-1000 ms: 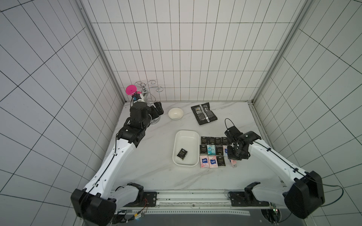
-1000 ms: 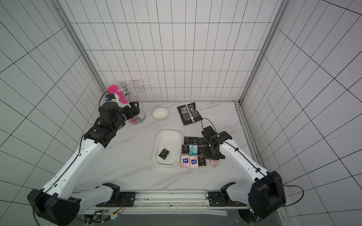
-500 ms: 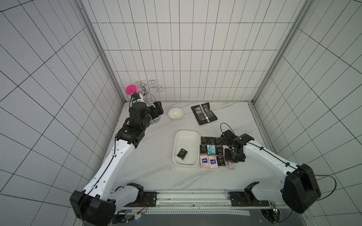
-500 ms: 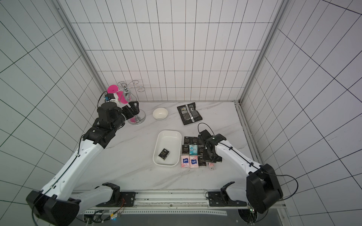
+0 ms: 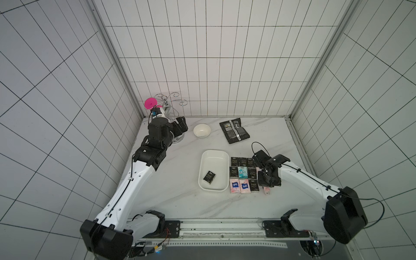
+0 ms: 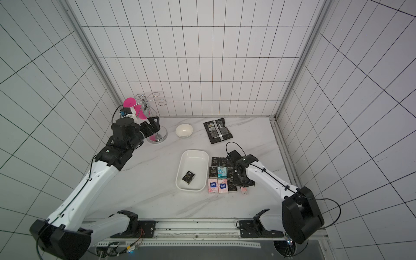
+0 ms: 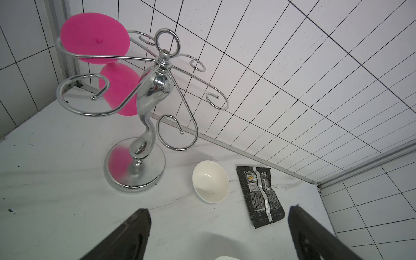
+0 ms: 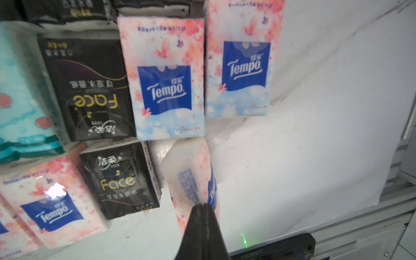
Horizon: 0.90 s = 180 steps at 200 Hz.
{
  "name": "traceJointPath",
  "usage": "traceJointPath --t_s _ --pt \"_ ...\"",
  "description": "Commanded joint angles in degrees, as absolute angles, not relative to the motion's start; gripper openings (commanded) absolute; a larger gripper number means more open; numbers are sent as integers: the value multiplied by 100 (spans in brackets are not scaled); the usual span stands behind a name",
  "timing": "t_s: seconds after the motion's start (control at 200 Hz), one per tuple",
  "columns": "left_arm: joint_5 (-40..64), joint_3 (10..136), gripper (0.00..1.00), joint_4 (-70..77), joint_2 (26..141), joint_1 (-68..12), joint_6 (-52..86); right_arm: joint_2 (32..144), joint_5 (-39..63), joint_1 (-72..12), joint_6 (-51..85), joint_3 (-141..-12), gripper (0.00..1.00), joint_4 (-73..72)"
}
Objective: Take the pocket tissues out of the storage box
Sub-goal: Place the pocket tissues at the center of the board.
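Note:
The storage box [image 5: 212, 155] [image 6: 195, 153] is a shallow white tray at mid-table, and one black pocket tissue packet [image 5: 209, 177] [image 6: 188, 177] lies inside it. Several more pocket tissues [image 5: 242, 178] lie in rows just right of the box: black, pink-white and one teal. My right gripper [image 5: 267, 182] [image 8: 203, 205] is shut with nothing between its fingers. Its tips rest at a pink-white packet [image 8: 191, 171] [image 5: 266, 191] that stands on its long edge at the rows' right side. My left gripper [image 5: 181, 126] [image 7: 219, 225] hangs open at the back left, far from the box.
A small white bowl [image 5: 202, 130] and a flat black foil pouch [image 5: 234, 130] lie behind the box. A chrome hook stand [image 5: 167, 105] with a pink cup [image 5: 150, 103] stands in the back left corner, beside my left gripper. Tiled walls close in three sides.
My right gripper has shifted a little left, toward the rows of packets, staying shut. The left arm has not moved.

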<state>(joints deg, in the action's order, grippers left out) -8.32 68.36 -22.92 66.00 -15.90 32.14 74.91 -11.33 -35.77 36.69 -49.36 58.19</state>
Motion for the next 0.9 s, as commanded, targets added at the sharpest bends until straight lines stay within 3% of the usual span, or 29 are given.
traceJointPath --t_s 0.0,0.3,0.52,0.895 --pt "-817 6829 99 -2231 6499 -1556 3208 7391 -1392 -3630 3780 -4800 3 6004" --pt "-861 6833 99 -2294 6440 -1556 3155 7770 -1282 -3851 3832 -4837 5 5679" --pt "-861 6847 99 -2303 6471 -1556 3166 7921 -1181 -4077 3880 -4994 27 5641" --pt "-844 6864 99 -2307 6514 -1564 3195 7748 -1161 -4157 3894 -5125 28 5717"
